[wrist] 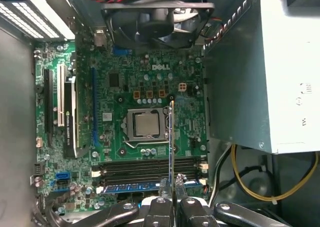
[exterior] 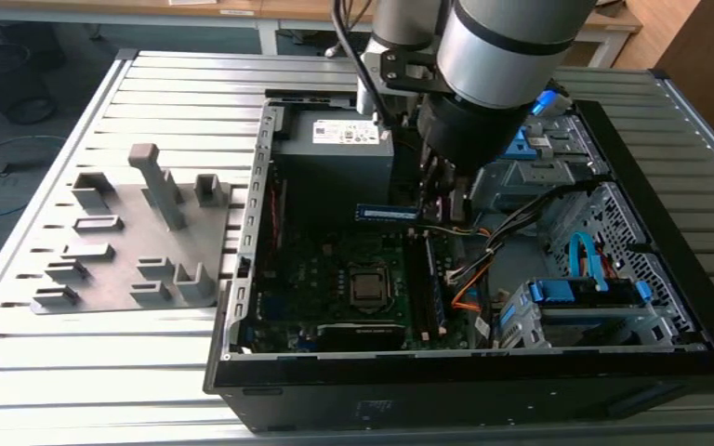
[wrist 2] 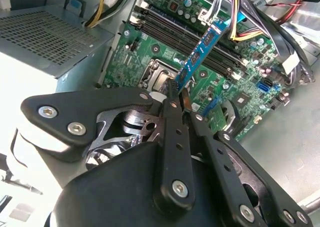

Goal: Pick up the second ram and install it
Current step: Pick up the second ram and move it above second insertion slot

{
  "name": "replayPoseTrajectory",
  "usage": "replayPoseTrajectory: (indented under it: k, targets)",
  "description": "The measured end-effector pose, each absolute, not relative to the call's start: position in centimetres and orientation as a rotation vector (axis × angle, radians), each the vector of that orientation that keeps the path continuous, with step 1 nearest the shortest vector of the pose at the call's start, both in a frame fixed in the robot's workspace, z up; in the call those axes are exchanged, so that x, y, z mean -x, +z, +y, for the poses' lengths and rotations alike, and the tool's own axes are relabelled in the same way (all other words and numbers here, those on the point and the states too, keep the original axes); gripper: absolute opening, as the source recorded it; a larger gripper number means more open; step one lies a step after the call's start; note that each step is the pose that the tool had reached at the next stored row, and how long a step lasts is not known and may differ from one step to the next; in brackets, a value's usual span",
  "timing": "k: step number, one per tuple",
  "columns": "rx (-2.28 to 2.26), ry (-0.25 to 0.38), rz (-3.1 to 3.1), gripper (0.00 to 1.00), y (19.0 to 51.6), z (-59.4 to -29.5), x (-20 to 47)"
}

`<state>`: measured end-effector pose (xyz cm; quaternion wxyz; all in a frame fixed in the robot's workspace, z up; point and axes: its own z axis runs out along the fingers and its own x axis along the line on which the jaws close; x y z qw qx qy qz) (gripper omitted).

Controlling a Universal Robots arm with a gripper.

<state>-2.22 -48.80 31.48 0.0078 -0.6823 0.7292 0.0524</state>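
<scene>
The hand pinches the second ram by one end, holding it above the motherboard. The arm reaches down into the open computer case, which lies on the slatted metal surface.

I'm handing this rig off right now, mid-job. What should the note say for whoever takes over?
Gripper: fingers shut on one end of the second ram.
Ram: held in the air inside the computer case, above the motherboard and crosswise to the memory slots.
Done: the ram is picked up.
Left: it is not seated in any slot.
</scene>
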Motion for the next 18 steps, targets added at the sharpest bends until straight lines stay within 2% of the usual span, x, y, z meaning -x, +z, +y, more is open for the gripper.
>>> replayPoseTrajectory:
  k: [18]
  targets:
    - [2.133,0.164,2.279,0.14,29.0,-48.8,2.2]
